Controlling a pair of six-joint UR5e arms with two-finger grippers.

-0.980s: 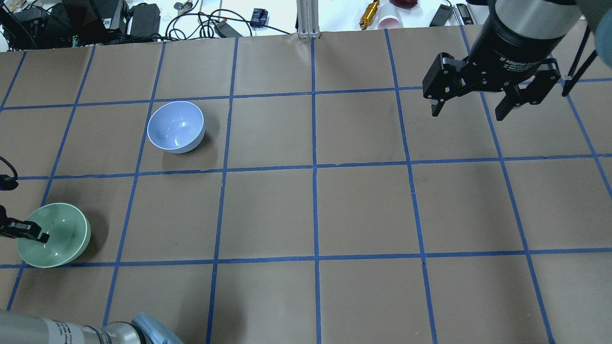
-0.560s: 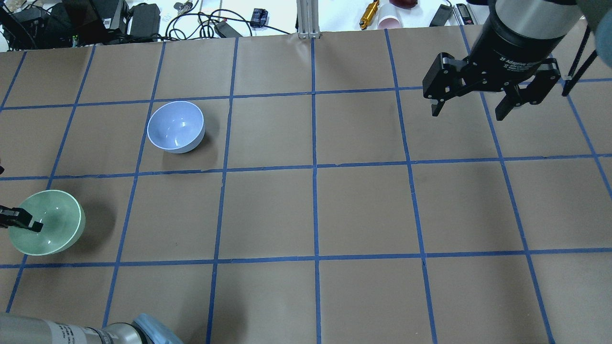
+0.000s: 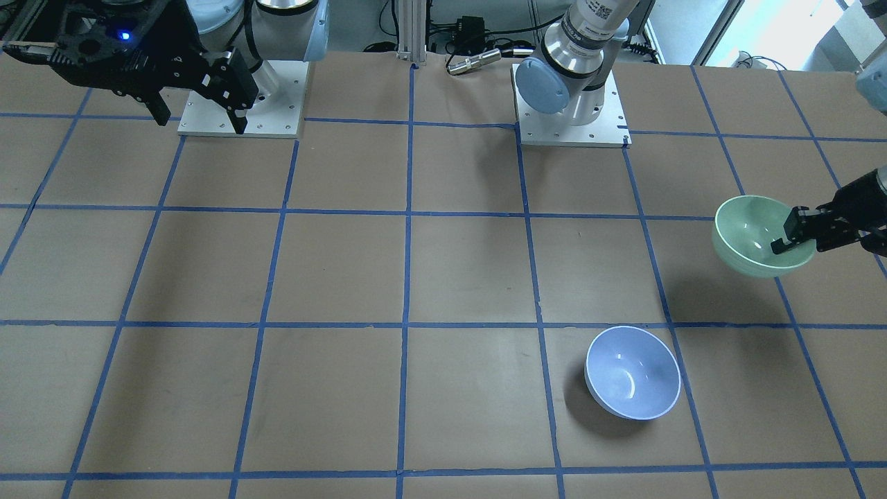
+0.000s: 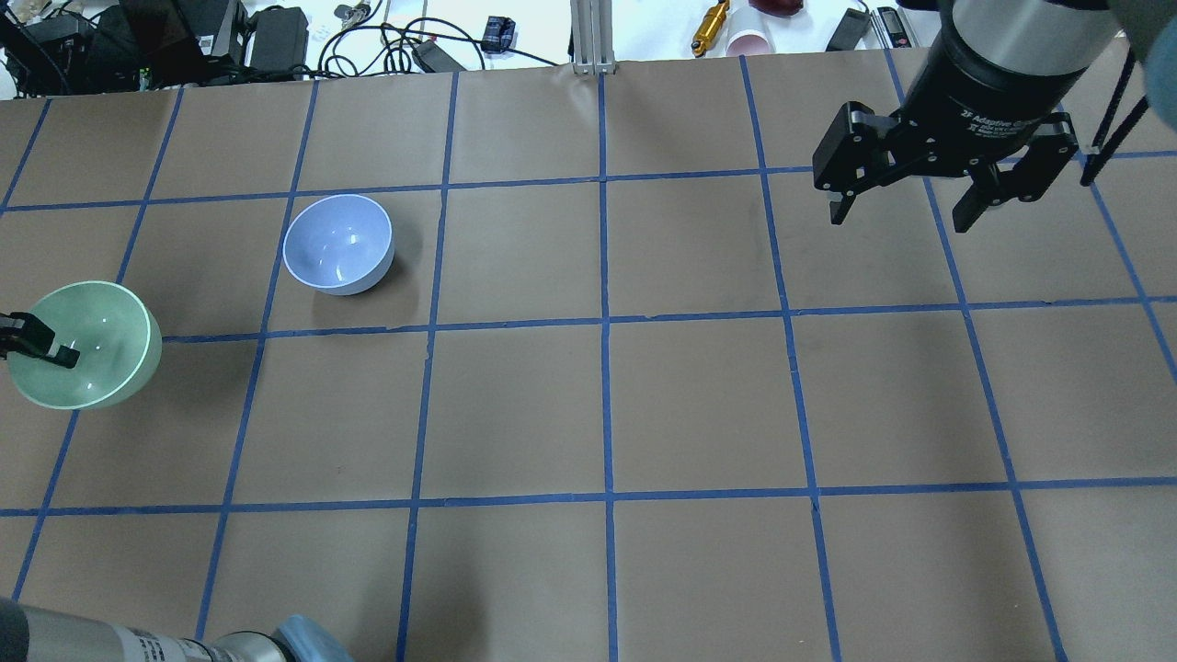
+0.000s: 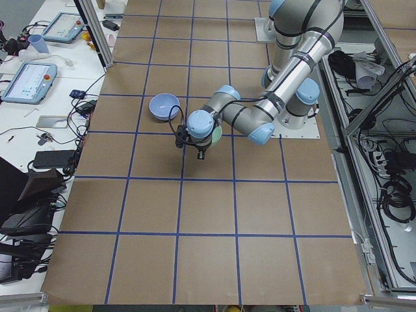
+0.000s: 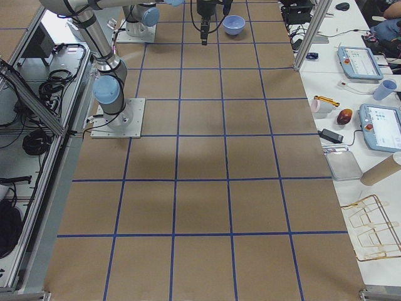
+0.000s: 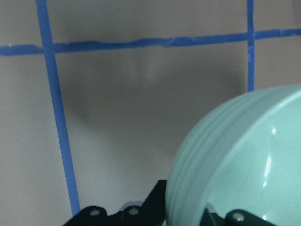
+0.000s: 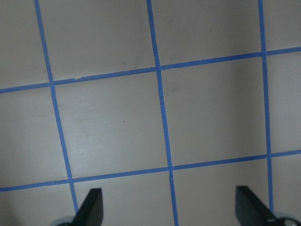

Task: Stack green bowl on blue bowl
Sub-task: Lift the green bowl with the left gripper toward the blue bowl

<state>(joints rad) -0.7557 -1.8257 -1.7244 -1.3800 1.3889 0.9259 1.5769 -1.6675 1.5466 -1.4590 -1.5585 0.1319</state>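
The left gripper [image 4: 41, 348] pinches the rim of the green bowl [image 4: 97, 340], one finger inside the bowl and the other outside its wall. The left wrist view shows the two fingers [image 7: 157, 207] closed against the pale ribbed wall between them. The bowl hangs tilted above the table [image 4: 699, 414]. In the front-facing view its shadow falls on the paper apart from it. Seen from overhead, it is at the 9 o'clock edge of the table.

The blue bowl [image 4: 338, 244] stands upright on the brown paper, at about 2 o'clock from the green bowl and well apart from it. A strip of the blue tape grid [image 4: 604, 368] runs between them, just beside the blue bowl's rim.

The right gripper [image 4: 899, 221] hovers at about 2 o'clock of the overhead view, far from both bowls. Its fingers are spread wide and hold nothing. The right wrist view shows only taped paper between its fingertips [image 8: 90, 207].
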